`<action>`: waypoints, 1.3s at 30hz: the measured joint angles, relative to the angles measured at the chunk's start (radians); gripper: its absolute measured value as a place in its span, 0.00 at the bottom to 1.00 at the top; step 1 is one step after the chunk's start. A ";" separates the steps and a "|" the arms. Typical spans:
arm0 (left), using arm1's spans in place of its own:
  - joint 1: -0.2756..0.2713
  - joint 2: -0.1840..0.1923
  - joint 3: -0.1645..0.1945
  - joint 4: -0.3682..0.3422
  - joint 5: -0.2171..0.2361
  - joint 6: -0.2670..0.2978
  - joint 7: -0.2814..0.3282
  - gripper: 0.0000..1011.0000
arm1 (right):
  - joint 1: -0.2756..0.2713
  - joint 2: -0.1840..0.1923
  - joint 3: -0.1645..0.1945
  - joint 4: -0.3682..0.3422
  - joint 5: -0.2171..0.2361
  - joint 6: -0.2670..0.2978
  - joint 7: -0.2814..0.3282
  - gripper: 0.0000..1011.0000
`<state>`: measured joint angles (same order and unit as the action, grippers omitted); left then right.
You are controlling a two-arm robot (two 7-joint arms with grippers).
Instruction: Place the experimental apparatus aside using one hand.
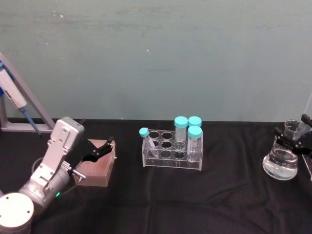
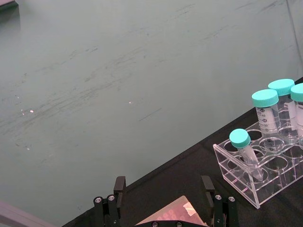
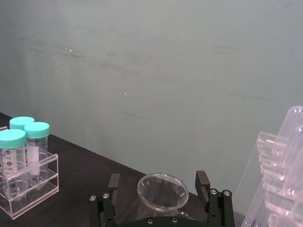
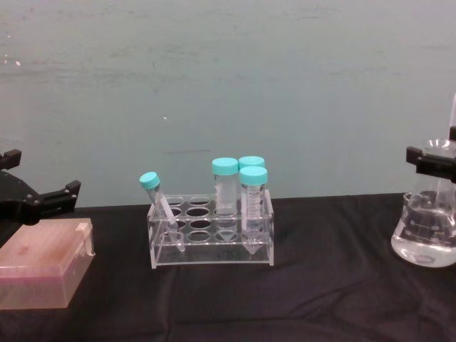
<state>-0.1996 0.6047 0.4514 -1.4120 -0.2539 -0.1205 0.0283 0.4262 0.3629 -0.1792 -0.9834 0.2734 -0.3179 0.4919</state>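
The black-covered worktop runs along a teal wall. At its left edge the silver left arm reaches in, and its left gripper hovers with jaws spread just over a pinkish tip box, which lies near the left end of the worktop; in the chest view the black fingers stand a little above the box lid, not touching it.

Near the middle of the worktop stands a clear acrylic rack with round holes. Three teal-capped tubes stand upright at its right end, and a fourth teal-capped tube leans tilted in a hole at its left end.

At the right edge of the worktop sits the conical flask, with clear liquid in its lower part. The right gripper is at the flask's neck, one black finger on each side of the glass mouth; whether the pads press the glass or stand just off it I cannot tell. A clear stand of pipettes rises close beside the flask, seen from the right wrist.

Behind the left arm, at the far left corner, a blue-and-white pipette hangs on a grey frame.
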 joint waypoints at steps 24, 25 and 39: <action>0.000 0.000 0.000 0.000 0.000 0.000 0.000 0.99 | -0.072 0.031 0.011 -0.178 0.013 -0.070 0.046 0.99; 0.000 0.000 0.000 0.000 0.000 0.000 0.000 0.99 | -0.076 0.033 0.009 -0.185 0.016 -0.071 0.052 0.99; 0.000 0.000 0.000 0.000 0.000 0.000 0.000 0.99 | -0.192 0.088 -0.017 -0.346 0.108 -0.043 0.138 0.99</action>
<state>-0.1996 0.6047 0.4514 -1.4120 -0.2540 -0.1205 0.0283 0.2337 0.4510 -0.1959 -1.3293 0.3809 -0.3612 0.6295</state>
